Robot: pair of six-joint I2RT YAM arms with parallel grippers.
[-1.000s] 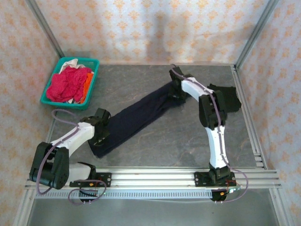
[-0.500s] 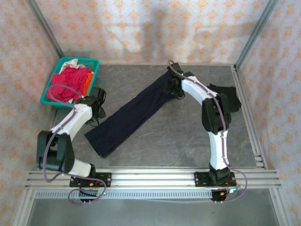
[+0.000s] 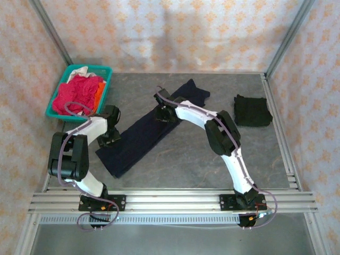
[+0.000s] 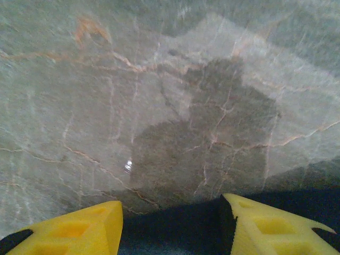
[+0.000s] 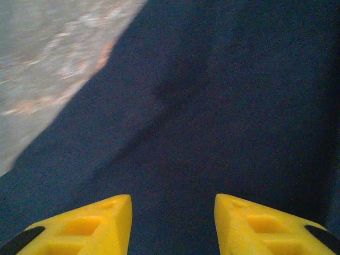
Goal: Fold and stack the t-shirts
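Where stretched slantwise across the grey table (image 3: 180, 159), lies flat as a long band: navy t-shirt (image 3: 139, 139), from near left toward far centre. Hovering at its left edge, left gripper (image 4: 170, 212), yellow fingers (image 4: 79, 228) parted, nothing between them but dark cloth below. Over its upper middle, right gripper (image 5: 172, 202), fingers (image 5: 90, 226) likewise apart, clasping nothing. Folded black t-shirt (image 3: 253, 110) well apart at far right. Heaped in teal basket (image 3: 91, 67) at far left, magenta, orange and white t-shirts (image 3: 74, 95).

Left end effector (image 4: 171, 229), yellow fingertips (image 4: 79, 229) parted over the veined grey surface (image 4: 106, 106); a dark navy t-shirt (image 4: 300, 197) edge crosses the lower margin between them.
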